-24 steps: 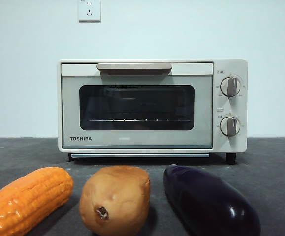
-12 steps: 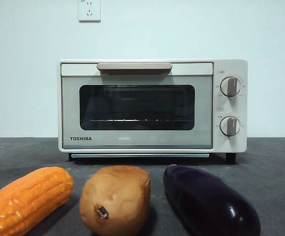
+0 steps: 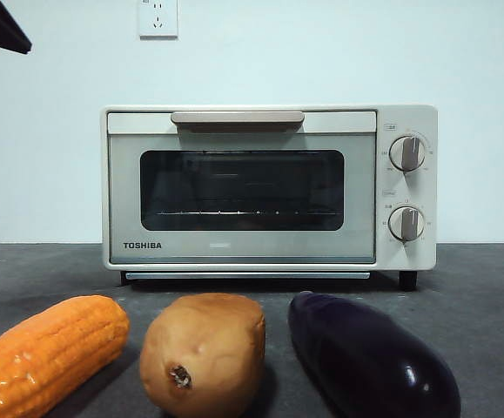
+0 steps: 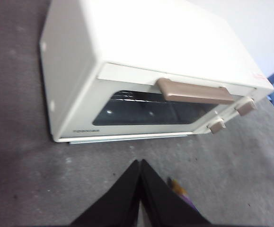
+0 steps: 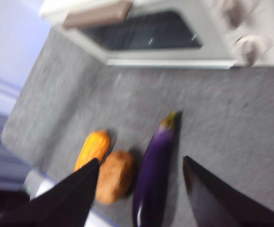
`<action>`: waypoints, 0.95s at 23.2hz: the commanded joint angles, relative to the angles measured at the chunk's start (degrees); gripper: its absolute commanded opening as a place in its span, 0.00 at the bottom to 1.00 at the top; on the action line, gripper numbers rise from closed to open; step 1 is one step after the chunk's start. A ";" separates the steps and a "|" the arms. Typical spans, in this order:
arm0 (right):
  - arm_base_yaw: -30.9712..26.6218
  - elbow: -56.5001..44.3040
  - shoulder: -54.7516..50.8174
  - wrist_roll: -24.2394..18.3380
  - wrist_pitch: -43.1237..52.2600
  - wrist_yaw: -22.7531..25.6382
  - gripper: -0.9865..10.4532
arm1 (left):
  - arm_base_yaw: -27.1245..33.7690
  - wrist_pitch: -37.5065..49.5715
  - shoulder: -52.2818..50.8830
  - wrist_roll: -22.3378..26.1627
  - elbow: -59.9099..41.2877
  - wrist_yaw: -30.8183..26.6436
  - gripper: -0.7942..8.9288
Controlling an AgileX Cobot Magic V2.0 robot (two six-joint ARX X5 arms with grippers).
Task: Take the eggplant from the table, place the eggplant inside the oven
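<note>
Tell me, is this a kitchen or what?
Probably a pretend kitchen at a robot test table: a toaster oven, an eggplant, a potato and corn on a bare grey table.

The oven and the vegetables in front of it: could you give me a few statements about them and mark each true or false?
1. The oven door is shut. True.
2. The eggplant is inside the oven. False: it lies on the table in front.
3. The potato lies between the corn and the eggplant. True.
4. The right gripper grips the eggplant. False: its jaws are open above it.
5. The left gripper is open. False: it is shut.
</note>
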 commanded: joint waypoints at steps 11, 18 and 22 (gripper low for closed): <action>29.00 0.92 21.68 5.49 6.93 25.86 0.43 | -3.30 0.15 0.61 1.60 1.07 0.26 0.09; 35.45 1.11 38.40 8.39 14.88 26.82 0.43 | -3.30 -0.17 0.61 1.77 1.07 0.24 0.09; 36.74 1.20 45.29 8.92 18.10 26.93 0.43 | -3.30 -0.20 0.61 1.81 1.07 0.24 0.09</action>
